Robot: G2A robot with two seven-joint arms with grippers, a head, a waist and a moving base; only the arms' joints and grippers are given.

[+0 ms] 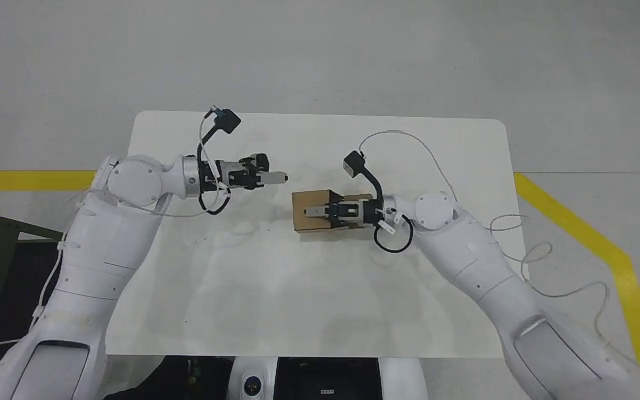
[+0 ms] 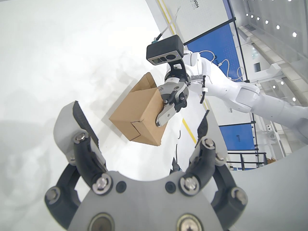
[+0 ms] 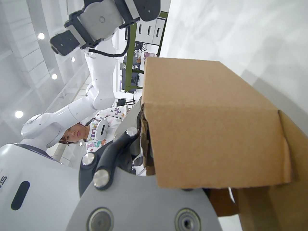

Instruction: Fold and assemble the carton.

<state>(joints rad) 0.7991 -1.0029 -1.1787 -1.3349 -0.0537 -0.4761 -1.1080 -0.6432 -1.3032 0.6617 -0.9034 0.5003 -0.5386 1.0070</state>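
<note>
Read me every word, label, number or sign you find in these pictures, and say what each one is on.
On the carton: none on the faces in view.
On the wall panel: a brand logo with its name, left unquoted.
On the right arm: a short line of lettering, too small to read.

Matt brown cardboard carton (image 1: 316, 197), smooth white table (image 1: 300, 300)

The carton (image 2: 137, 118) is gripped at one side wall by the right gripper (image 2: 164, 114), the white table (image 2: 60, 49) lying behind it. It is framed between the left gripper's (image 2: 141, 108) widely parted fingers (image 2: 81, 121).
</note>
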